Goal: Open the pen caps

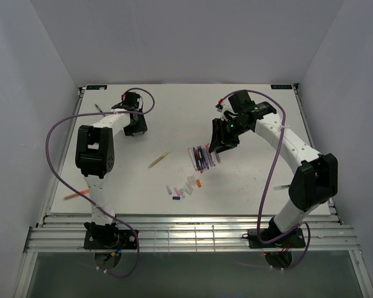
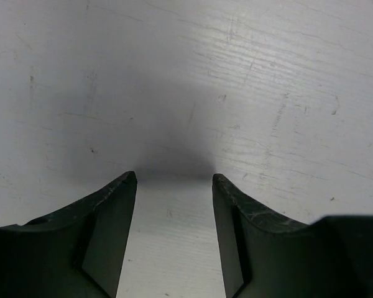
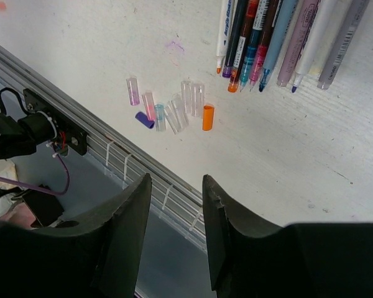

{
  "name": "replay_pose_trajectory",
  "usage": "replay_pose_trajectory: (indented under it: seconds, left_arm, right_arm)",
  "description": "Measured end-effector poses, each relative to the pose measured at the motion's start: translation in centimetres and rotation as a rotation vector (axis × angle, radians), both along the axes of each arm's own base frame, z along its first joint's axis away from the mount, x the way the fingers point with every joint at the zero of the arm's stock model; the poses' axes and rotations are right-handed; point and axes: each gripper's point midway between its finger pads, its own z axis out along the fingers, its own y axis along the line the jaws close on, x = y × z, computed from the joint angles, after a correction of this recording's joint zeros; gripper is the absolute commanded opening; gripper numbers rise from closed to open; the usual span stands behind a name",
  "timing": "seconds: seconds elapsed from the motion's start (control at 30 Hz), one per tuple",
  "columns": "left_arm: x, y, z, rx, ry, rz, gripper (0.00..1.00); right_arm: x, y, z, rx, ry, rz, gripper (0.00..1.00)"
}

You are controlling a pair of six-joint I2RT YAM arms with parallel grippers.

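- Top external view: you have the pens (image 1: 202, 158) lying in a tight row mid-bench (image 1: 255, 186). The pen caps (image 1: 183, 187) sit loose in a cluster nearer the arm bases.
- Your right end effector (image 1: 221, 140) hangs tilted just beside the row's far end, fingers parted with nothing between them.
- Your left end effector (image 2: 174, 180) is well apart at far left, fingers spread, empty over bare bench.
- A yellow pen (image 1: 159, 159) lies alone between the arms, and an orange pen (image 1: 76, 195) lies at the left edge.
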Motion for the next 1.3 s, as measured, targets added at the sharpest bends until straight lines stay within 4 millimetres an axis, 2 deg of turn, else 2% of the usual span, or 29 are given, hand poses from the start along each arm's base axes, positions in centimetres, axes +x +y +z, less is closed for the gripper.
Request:
replay_pose_trajectory:
  seconds: [0.23,0.33,0.43,0.53,0.63,0.87,1.0,1.13,1.3]
  left_arm:
    - [-1.2,-2.0,1.2,-0.111,-0.003,0.005,0.63]
    - [-1.7,-3.8,2.8,-0.151,-0.023,-0.022,0.64]
    - [-2.4,-6.7,4.8,-0.188,-0.061,-0.1,0.64]
    - [-4.3,-9.7,6.0,-0.222,-0.085,-0.229,0.65]
    - [-7.1,-12.3,6.4,-0.265,-0.08,-0.385,0.65]
    - [-12.4,-13.9,6.3,-0.33,-0.06,-0.631,0.65]
    - [-14.9,-16.7,6.4,-0.373,-0.049,-0.789,0.65]
    - [-16.7,-18.9,6.5,-0.392,-0.043,-0.904,0.64]
    - [-18.0,-19.9,6.3,-0.381,-0.029,-0.97,0.63]
  right_arm:
    - [0.0,0.1,0.0,0.003,0.004,-0.007,0.45]
    - [0.0,0.2,-0.3,0.008,0.009,-0.011,0.45]
    - [-0.3,0.2,-0.9,0.009,0.026,-0.014,0.45]
    - [-0.6,0.1,-1.6,0.011,0.044,-0.012,0.45]
    - [-0.9,0.2,-1.9,0.015,0.056,-0.009,0.45]
    - [-1.0,0.2,-1.9,0.017,0.057,-0.003,0.45]
    - [-1.4,0.1,-2.4,0.014,0.07,-0.002,0.45]
    - [-1.6,0.0,-2.6,0.012,0.076,-0.002,0.45]
    - [-1.6,0.0,-2.5,0.014,0.076,-0.001,0.45]
